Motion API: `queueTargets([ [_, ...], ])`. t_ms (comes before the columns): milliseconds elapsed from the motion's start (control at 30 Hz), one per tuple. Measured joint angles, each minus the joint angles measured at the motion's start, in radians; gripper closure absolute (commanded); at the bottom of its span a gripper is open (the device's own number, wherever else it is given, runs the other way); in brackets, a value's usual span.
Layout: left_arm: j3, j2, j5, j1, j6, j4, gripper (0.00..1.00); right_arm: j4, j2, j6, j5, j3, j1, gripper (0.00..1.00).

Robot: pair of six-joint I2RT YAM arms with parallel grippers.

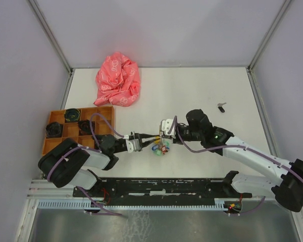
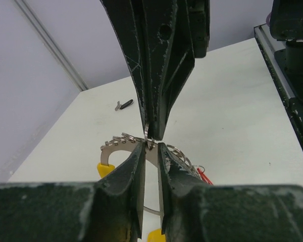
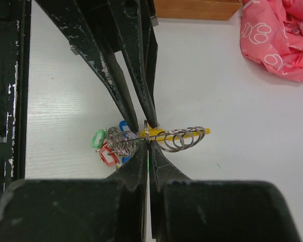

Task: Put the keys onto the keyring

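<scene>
At mid-frame the right gripper (image 3: 148, 143) is clamped tight on the keyring (image 3: 147, 132). The left gripper (image 2: 151, 146) has its jaws narrowly parted around that ring.

My fixed overhead camera sits above and behind the arms (image 1: 96, 157), looking down on the whole table (image 1: 202, 91). Both wrist cameras sight along their own fingers (image 2: 126, 191), close in, facing each other, sharing the keyring (image 3: 183, 139).
</scene>
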Motion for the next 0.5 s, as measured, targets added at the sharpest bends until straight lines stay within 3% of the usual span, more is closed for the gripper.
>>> queueTargets([
  [200, 0.002, 0.0, -0.008, 0.001, 0.001, -0.008, 0.65, -0.353, 0.098, -0.037, 0.092, 0.261, 0.016, 0.99],
  [500, 0.012, 0.019, -0.02, 0.001, -0.002, -0.002, 0.64, -0.883, 0.43, -0.044, 0.367, 0.737, 0.126, 0.99],
])
